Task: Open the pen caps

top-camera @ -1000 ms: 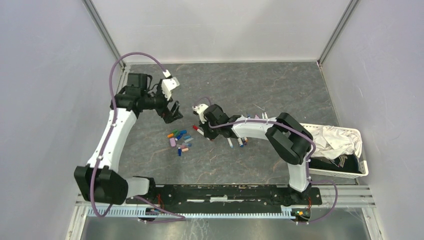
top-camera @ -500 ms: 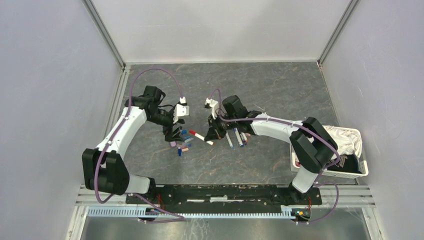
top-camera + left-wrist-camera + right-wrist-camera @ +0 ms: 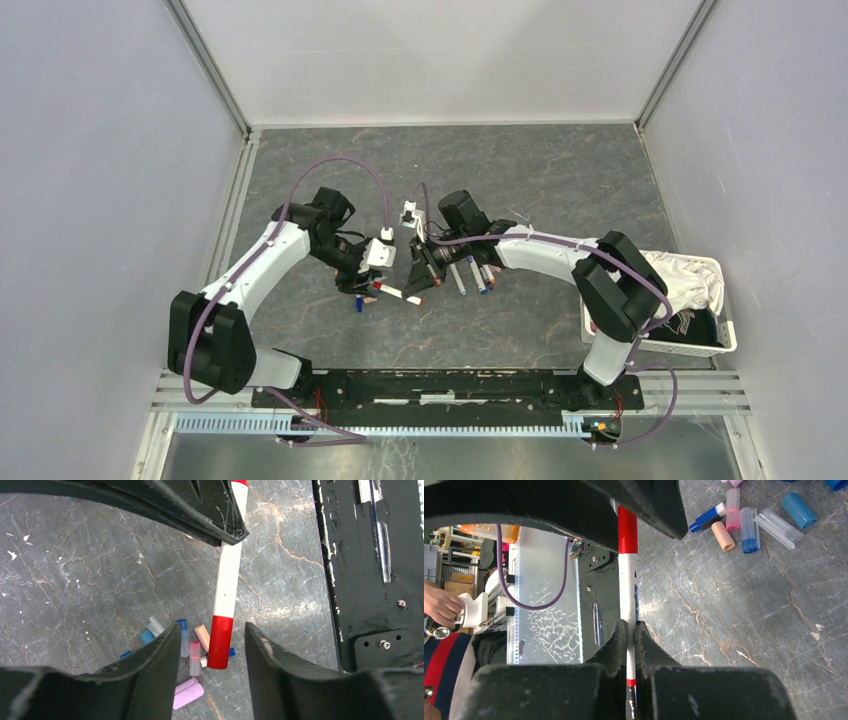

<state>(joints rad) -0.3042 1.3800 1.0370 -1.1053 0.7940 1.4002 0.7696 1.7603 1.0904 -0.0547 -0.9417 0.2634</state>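
Clamping pen, right end effector; left end effector, wrist-view, seemingly spread round cap.

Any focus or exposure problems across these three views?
Top external: even diffuse light, soft shadows, sharp throughout. Left wrist: pen and table crisp; left gripper up close is near-black, little detail. Right wrist: right gripper equally dark; metal rail at left is the brightest patch, slightly washed out.
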